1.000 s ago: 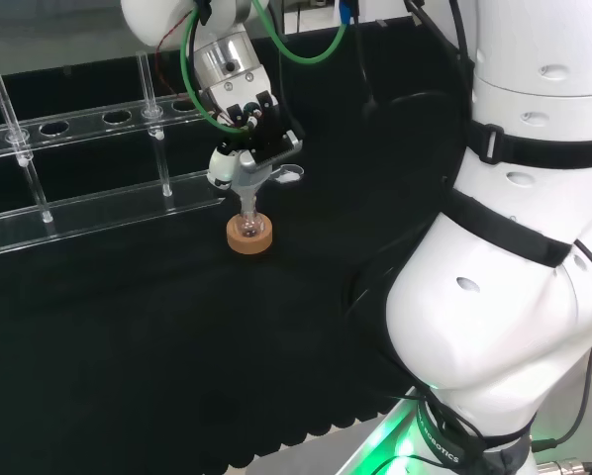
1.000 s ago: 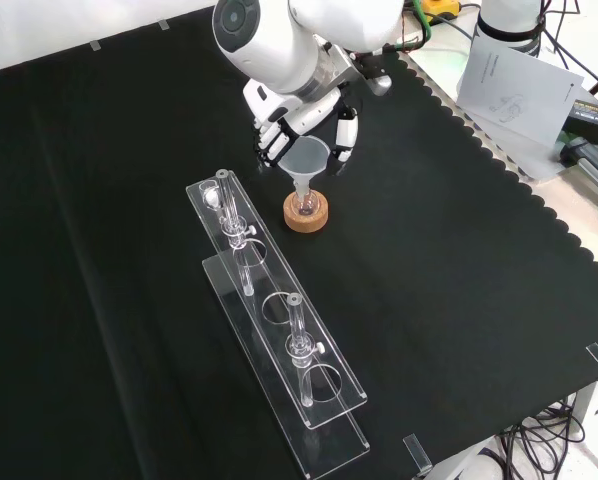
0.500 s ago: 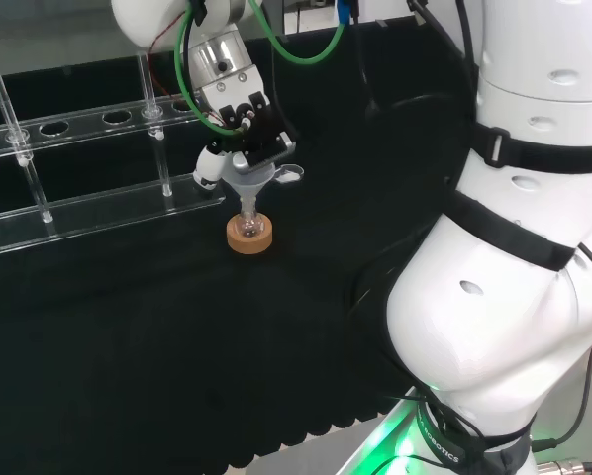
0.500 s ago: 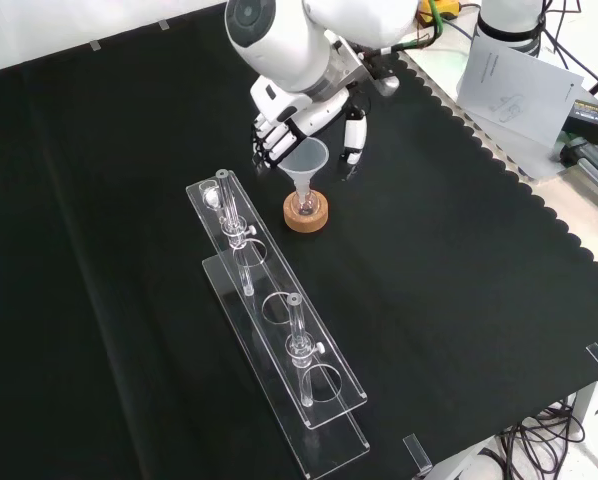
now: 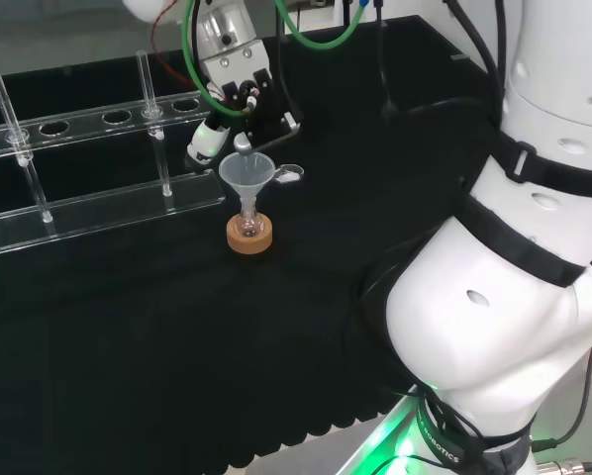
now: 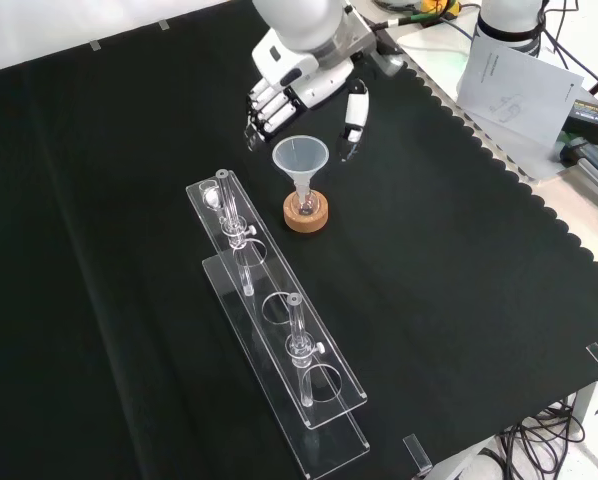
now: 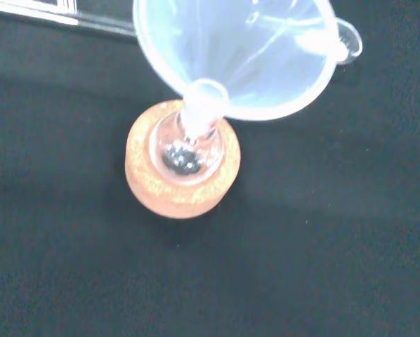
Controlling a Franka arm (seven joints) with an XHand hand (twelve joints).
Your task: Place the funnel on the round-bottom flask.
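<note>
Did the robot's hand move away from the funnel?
Yes. In the front view the hand has gone up and away from the cork stand. Its fingers were around the funnel before; now they are clear of it.

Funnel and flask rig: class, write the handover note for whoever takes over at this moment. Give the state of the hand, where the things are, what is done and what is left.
Hand: open, fingers spread, holding nothing, above and behind the funnel in the front view.
Funnel: stands free with its stem in the neck of the round-bottom flask.
Flask: sits upright in its cork ring on the black cloth, beside the clear rack.
Done: funnel placed on the flask and let go.
Left: probably just to move the hand clear without knocking the funnel.
</note>
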